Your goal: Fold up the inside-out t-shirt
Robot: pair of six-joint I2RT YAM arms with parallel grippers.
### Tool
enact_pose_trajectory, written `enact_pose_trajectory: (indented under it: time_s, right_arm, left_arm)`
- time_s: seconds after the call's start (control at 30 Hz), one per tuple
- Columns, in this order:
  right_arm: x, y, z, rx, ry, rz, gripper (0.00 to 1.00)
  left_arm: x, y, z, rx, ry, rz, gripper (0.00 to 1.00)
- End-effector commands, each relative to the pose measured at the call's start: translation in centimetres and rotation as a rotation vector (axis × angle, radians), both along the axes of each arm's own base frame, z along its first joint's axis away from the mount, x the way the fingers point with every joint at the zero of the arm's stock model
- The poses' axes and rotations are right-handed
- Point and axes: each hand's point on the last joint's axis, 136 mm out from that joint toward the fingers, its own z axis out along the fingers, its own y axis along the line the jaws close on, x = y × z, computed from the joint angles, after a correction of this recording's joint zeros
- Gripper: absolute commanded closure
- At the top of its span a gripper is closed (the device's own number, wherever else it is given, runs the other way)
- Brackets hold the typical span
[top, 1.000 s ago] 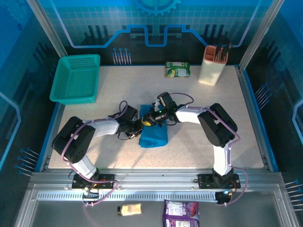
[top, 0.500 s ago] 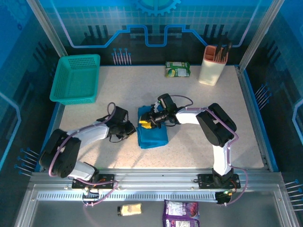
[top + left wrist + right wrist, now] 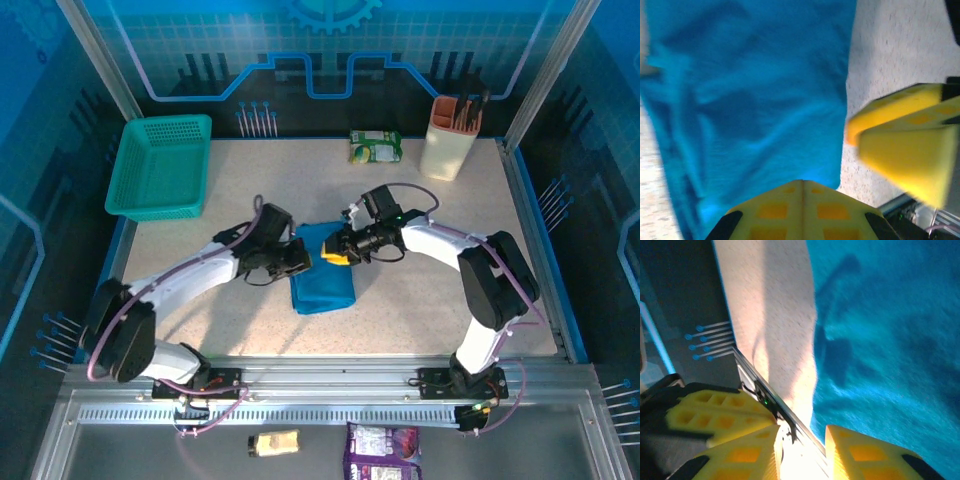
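The inside-out t-shirt (image 3: 322, 275) lies as a small folded blue rectangle in the middle of the table. My left gripper (image 3: 302, 261) is over the shirt's upper left edge and my right gripper (image 3: 334, 257) over its upper right part, tips close together. In the left wrist view the blue shirt (image 3: 745, 95) spreads under my left gripper (image 3: 802, 183), which is shut with nothing between its fingers. In the right wrist view my right gripper (image 3: 802, 442) stands open and empty beside the shirt (image 3: 885, 335).
A teal mesh basket (image 3: 162, 165) stands at the back left. A green snack packet (image 3: 375, 147) and a beige holder with utensils (image 3: 450, 135) sit at the back. Two packets (image 3: 382, 455) lie below the table's front rail.
My left gripper drew off to the left, then came back to the shirt's upper left edge. My right gripper opened and its arm swung to the right. The shirt stays folded.
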Motion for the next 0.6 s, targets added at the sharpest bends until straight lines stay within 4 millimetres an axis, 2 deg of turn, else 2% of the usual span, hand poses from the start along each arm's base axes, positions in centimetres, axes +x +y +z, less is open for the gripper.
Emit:
enact_pose_trajectory:
  time_s: [0.0,0.07,0.17,0.27,0.37,0.47,0.57]
  right_arm:
    - [-2.6,-0.9,-3.2,-0.043,0.079,0.102,0.73]
    - [-3.2,-1.4,-5.3,-0.076,0.115,0.105,0.75]
    - [-4.5,-2.5,-8.2,-0.158,0.153,0.102,0.77]
    - [-5.5,-3.5,-9.1,-0.216,0.158,0.091,0.77]
    - [-6.5,-2.4,-7.5,-0.168,0.149,0.111,0.77]
    - [-7.2,-0.3,-4.7,-0.083,0.125,0.167,0.74]
    - [-5.1,-0.2,-2.5,-0.083,0.042,0.142,0.74]
  left_arm:
    - [-1.8,-2.1,-2.3,0.016,0.104,-0.068,0.98]
    - [-3.5,-2.1,-4.9,0.053,0.173,-0.081,0.99]
    - [-6.2,-0.1,-8.8,0.108,0.273,-0.052,1.0]
    - [-8.0,2.1,-11.0,0.176,0.315,-0.031,1.0]
    - [-8.3,3.9,-11.4,0.199,0.317,0.004,1.0]
    - [-6.9,6.1,-10.8,0.214,0.286,0.051,1.0]
    - [-4.7,8.3,-10.1,0.217,0.245,0.084,0.99]
